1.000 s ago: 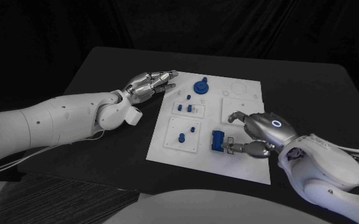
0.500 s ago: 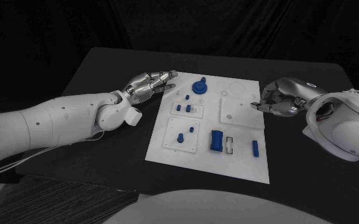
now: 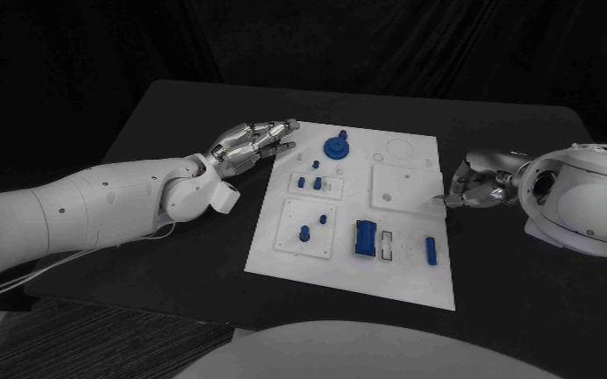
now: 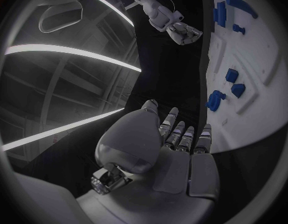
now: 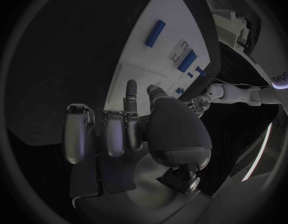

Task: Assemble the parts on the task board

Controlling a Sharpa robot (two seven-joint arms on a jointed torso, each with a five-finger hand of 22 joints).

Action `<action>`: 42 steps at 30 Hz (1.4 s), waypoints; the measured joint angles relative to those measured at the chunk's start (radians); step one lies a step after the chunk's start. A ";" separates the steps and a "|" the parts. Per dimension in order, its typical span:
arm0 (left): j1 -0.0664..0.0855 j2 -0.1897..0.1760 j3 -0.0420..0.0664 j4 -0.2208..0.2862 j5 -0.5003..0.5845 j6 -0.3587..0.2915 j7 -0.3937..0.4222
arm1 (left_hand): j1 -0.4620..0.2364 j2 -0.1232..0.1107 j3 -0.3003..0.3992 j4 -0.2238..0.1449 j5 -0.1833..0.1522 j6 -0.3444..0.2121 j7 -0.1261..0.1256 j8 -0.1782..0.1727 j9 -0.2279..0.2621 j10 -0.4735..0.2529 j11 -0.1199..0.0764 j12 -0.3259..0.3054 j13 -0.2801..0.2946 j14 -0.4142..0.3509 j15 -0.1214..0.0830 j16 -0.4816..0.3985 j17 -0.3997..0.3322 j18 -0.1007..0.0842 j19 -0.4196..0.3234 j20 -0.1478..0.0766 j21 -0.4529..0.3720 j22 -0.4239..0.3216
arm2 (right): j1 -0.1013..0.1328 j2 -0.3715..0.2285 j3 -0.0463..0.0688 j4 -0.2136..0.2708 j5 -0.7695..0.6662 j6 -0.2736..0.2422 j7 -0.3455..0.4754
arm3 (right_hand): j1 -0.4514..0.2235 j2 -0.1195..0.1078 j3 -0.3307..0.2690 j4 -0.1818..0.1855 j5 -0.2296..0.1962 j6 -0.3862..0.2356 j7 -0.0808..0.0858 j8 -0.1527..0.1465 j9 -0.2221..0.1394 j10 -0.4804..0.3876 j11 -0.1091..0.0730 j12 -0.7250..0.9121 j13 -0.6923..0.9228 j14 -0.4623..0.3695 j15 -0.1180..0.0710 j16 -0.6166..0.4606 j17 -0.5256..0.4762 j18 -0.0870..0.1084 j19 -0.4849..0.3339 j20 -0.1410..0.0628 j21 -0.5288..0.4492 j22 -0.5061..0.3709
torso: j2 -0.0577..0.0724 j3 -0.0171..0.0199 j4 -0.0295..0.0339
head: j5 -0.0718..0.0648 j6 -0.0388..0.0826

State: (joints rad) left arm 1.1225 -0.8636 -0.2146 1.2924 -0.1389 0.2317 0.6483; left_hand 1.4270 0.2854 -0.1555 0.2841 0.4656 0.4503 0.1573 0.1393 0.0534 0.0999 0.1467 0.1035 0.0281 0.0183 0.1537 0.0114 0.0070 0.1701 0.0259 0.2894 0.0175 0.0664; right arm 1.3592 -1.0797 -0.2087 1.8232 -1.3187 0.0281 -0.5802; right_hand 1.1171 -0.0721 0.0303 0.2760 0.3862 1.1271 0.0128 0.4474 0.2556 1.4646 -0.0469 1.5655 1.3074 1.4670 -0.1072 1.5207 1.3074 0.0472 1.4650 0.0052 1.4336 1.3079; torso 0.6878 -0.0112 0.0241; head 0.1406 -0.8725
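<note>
Right silver hand [image 3: 478, 188], empty with fingers curled, hovers beside the white task board's [image 3: 417, 284] right edge; a careless sweep could knock the loose blue bar [image 3: 430, 250].

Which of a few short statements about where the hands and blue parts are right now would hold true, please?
1. The right hand holds a blue part. False: it holds nothing and sits off the task board's right edge.
2. The left hand lies at the board's far left corner. True.
3. A slim blue bar lies loose near the board's right edge. True.
4. The round blue knob stands at the board's near edge. False: it stands near the far edge.
</note>
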 measured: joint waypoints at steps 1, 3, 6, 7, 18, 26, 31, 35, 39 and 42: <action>0.000 0.001 0.000 0.000 0.000 0.000 0.000 | 0.000 0.000 0.000 0.000 0.000 0.000 0.000 0.000 0.000 0.000 0.000 0.000 0.000 0.000 0.000 0.000 0.000 0.000 0.000 0.000 0.000 0.000 | 0.000 0.001 0.000 -0.002 0.002 0.011 -0.003 | 0.002 0.002 0.000 0.000 -0.005 0.010 -0.003 -0.005 0.000 0.002 -0.002 0.000 0.000 0.000 0.000 0.004 0.000 0.000 0.000 0.000 0.005 0.000 | 0.000 0.0002 0.0000 | 0.000 0.000; 0.000 0.002 0.000 0.000 0.000 0.000 0.000 | 0.000 0.000 0.000 0.000 0.000 0.000 0.000 0.000 0.000 0.000 0.000 0.000 0.000 0.000 0.000 0.000 0.000 0.000 0.000 0.000 0.000 0.000 | -0.003 0.003 0.000 -0.005 0.005 0.034 -0.009 | 0.004 0.004 -0.003 -0.003 -0.013 0.030 -0.007 -0.017 0.000 0.000 -0.007 0.000 0.000 -0.003 -0.003 0.020 0.000 -0.001 0.002 -0.002 0.026 0.000 | 0.000 0.0004 -0.0001 | -0.001 0.000; 0.000 0.002 0.000 0.000 0.000 0.000 0.000 | 0.000 0.000 0.000 0.000 0.000 0.000 0.000 0.000 0.000 0.000 0.000 0.000 0.000 0.000 0.000 0.000 0.000 0.000 0.000 0.000 0.000 0.000 | -0.012 0.006 0.000 -0.006 0.009 0.060 -0.016 | 0.004 0.004 -0.007 -0.001 -0.015 0.047 -0.011 -0.025 0.001 0.001 -0.012 0.000 0.000 0.000 -0.007 0.027 0.000 -0.017 0.002 -0.005 0.038 0.000 | 0.000 0.0007 -0.0005 | -0.001 0.000; 0.000 0.002 0.000 0.000 0.000 0.000 0.000 | 0.000 0.000 0.000 0.000 0.000 0.000 0.000 0.000 0.000 0.000 0.000 0.000 0.000 0.000 0.000 0.000 0.000 0.000 0.000 0.000 0.000 0.000 | -0.015 0.007 0.000 -0.006 0.010 0.066 -0.018 | 0.002 0.007 -0.009 0.001 -0.020 0.051 -0.011 -0.030 0.002 0.002 -0.013 0.000 0.000 0.000 -0.007 0.028 0.000 -0.016 0.001 -0.006 0.038 0.000 | 0.000 0.0007 -0.0006 | -0.001 0.000; 0.000 0.004 0.000 -0.002 0.000 0.000 0.000 | 0.000 0.000 0.000 0.000 0.000 0.000 0.000 0.000 0.000 0.000 0.000 0.000 0.000 0.000 0.000 0.000 0.000 0.000 0.000 0.000 0.000 0.000 | -0.046 0.015 0.000 0.000 0.029 0.097 -0.031 | -0.029 0.023 -0.030 0.006 -0.085 0.059 -0.012 -0.076 0.006 0.002 -0.013 0.000 0.000 0.000 -0.007 0.028 0.000 -0.016 0.001 -0.006 0.038 0.000 | 0.000 0.0008 -0.0013 | -0.001 0.000; 0.000 0.005 0.000 -0.004 0.000 0.001 0.000 | 0.000 0.000 0.000 0.000 0.000 0.000 0.000 0.000 0.000 0.000 0.000 0.000 0.000 0.000 0.000 0.000 0.000 0.000 0.000 0.000 0.000 0.000 | -0.070 0.015 0.000 0.014 0.047 0.093 -0.034 | -0.044 0.033 -0.040 0.007 -0.109 0.054 -0.007 -0.110 0.005 0.002 -0.013 0.000 0.000 0.000 -0.007 0.024 0.000 -0.016 0.001 -0.006 0.038 0.000 | 0.000 0.0008 -0.0016 | -0.004 0.000; 0.000 0.005 0.000 -0.004 0.000 0.001 -0.001 | 0.000 0.000 0.000 0.000 0.000 0.000 0.000 0.000 0.000 0.000 0.000 0.000 0.000 0.000 0.000 0.000 0.000 0.000 0.000 0.000 0.000 0.000 | -0.079 0.015 0.000 0.016 0.054 0.087 -0.034 | -0.050 0.037 -0.043 0.004 -0.109 0.045 0.002 -0.126 0.002 0.002 -0.013 0.000 0.000 0.000 -0.007 0.019 0.000 -0.016 0.001 -0.006 0.030 0.000 | 0.000 0.0008 -0.0016 | -0.004 0.000; 0.000 0.005 0.000 -0.004 0.000 0.001 -0.001 | 0.000 0.000 0.000 0.000 0.000 0.000 0.000 0.000 0.000 0.000 0.000 0.000 0.000 0.000 0.000 0.000 0.000 0.000 0.000 0.000 0.000 0.000 | -0.085 0.016 0.000 0.018 0.059 0.081 -0.035 | -0.050 0.037 -0.045 0.002 -0.109 0.041 0.006 -0.140 0.000 0.003 -0.010 0.000 0.000 0.000 -0.007 0.013 0.000 -0.016 0.001 -0.006 0.028 0.000 | 0.000 0.0008 -0.0016 | -0.003 0.000; 0.000 0.005 0.000 -0.005 0.000 0.001 -0.002 | 0.000 0.000 0.000 0.000 0.000 0.000 0.000 0.000 0.000 0.000 0.000 0.000 0.000 0.000 0.000 0.000 0.000 0.000 0.000 0.000 0.000 0.000 | -0.091 0.018 0.000 0.019 0.062 0.074 -0.035 | -0.049 0.038 -0.048 -0.008 -0.091 0.038 0.009 -0.156 -0.001 0.001 -0.005 0.000 0.000 0.000 -0.007 0.004 0.000 -0.016 0.001 -0.006 0.001 0.000 | 0.000 0.0008 -0.0017 | -0.005 0.000; 0.000 0.006 0.000 -0.005 0.000 0.002 -0.002 | 0.000 0.000 0.000 0.000 0.000 0.000 0.000 0.000 0.000 0.000 0.000 0.000 0.000 0.000 0.000 0.000 0.000 0.000 0.000 0.000 0.000 0.000 | -0.099 0.020 0.000 0.019 0.063 0.069 -0.036 | -0.040 0.041 -0.047 -0.014 -0.084 0.038 0.009 -0.161 -0.001 0.001 -0.005 0.000 0.000 0.000 -0.007 0.004 0.000 -0.016 0.001 -0.006 0.001 0.000 | 0.000 0.0009 -0.0017 | -0.005 0.000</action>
State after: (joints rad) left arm 1.1222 -0.8580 -0.2146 1.2871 -0.1389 0.2335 0.6460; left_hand 1.4270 0.2855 -0.1555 0.2840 0.4656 0.4503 0.1573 0.1393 0.0531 0.0999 0.1467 0.1035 0.0280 0.0183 0.1537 0.0114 0.0069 0.1701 0.0259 0.2894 0.0174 0.0666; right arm 1.2602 -1.0598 -0.2085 1.8423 -1.2556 0.0973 -0.6159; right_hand 1.0774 -0.0315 -0.0163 0.2619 0.3021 1.1646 0.0221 0.2865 0.2551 1.4660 -0.0520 1.5655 1.3073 1.4668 -0.1143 1.5247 1.3074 0.0312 1.4658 -0.0009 1.4348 1.3074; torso 0.6878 -0.0104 0.0223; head 0.1352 -0.8725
